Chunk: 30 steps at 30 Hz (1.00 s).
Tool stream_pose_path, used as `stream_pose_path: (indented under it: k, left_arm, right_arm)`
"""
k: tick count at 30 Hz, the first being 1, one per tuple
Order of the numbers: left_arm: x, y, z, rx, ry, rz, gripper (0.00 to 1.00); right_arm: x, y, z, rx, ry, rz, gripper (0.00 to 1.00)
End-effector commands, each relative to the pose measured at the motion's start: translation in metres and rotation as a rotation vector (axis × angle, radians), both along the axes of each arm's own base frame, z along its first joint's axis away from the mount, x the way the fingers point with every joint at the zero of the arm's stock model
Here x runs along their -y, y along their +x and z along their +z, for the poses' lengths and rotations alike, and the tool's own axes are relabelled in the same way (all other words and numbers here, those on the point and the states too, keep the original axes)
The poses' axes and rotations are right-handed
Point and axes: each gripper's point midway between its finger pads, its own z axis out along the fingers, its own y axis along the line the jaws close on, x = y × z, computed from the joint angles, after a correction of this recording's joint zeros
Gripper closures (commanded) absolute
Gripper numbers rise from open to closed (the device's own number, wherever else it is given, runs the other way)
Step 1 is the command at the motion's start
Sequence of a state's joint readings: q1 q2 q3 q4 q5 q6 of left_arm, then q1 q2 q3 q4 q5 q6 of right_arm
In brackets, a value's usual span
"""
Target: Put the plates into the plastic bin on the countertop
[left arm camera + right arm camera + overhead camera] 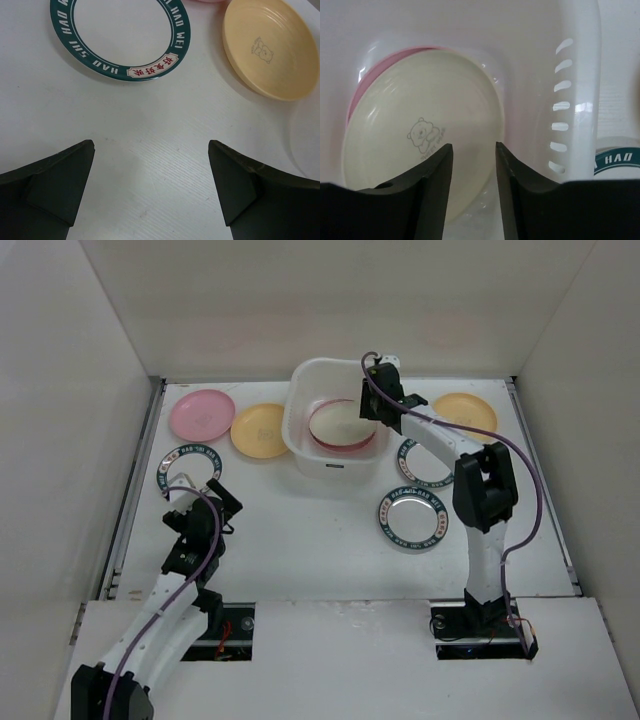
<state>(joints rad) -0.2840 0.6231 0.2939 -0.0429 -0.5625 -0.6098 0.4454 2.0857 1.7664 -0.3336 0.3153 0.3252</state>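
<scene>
White walls close the white surface on three sides, and most of the plates lie flat along its far part. At the far left there is a green-rimmed plate. The left gripper hangs low just in front of it, with the fingers spread wide and only bare surface between them. I think they are opened so much in order to take the rim of this plate. A little farther back lies a pink plate, and just beside it a yellow-orange plate, both untouched. In the middle stands the plastic bin. Inside it a cream plate rests, a little tilted, on a second pink plate, so two of the eight are already in place. The right gripper hovers over the right side of the bin. Its fingers have a narrow gap and pinch nothing, so I judge this arm carries no plate now. To the right of the bin a second green-rimmed plate lies partly hidden under the right arm. A third green-rimmed plate lies nearer to the bases, and a second yellow-orange plate lies far right. Six plates wait outside the bin.
</scene>
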Motion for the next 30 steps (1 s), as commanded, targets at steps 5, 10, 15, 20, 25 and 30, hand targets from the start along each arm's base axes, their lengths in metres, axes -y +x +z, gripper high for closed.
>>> stream_pose_path:
  k: [5, 10, 15, 20, 25, 30]
  left_arm:
    - [-0.008, 0.005, 0.001, 0.001, -0.025, 0.051, 0.0]
    - [-0.023, 0.012, 0.004, 0.043, -0.096, 0.145, 0.0]
    - [-0.041, 0.023, -0.001, 0.09, -0.228, 0.242, 0.02]
    - [-0.051, 0.039, -0.012, 0.144, -0.398, 0.271, 0.06]
    - [-0.058, 0.04, -0.03, 0.18, -0.546, 0.314, 0.08]
    - [-0.069, 0.042, -0.049, 0.167, -0.631, 0.347, 0.12]
  right_arm:
    - [-0.003, -0.002, 0.091, 0.223, 0.073, 0.034, 0.39]
    - [0.005, -0.052, 0.147, 0.349, 0.13, 0.087, 0.25]
    - [0.012, -0.114, 0.157, 0.386, 0.235, 0.144, 0.22]
    - [0.014, -0.165, 0.151, 0.446, 0.338, 0.215, 0.2]
    - [0.026, -0.183, 0.147, 0.453, 0.342, 0.205, 0.2]
    - [0.027, -0.188, 0.146, 0.461, 0.35, 0.212, 0.2]
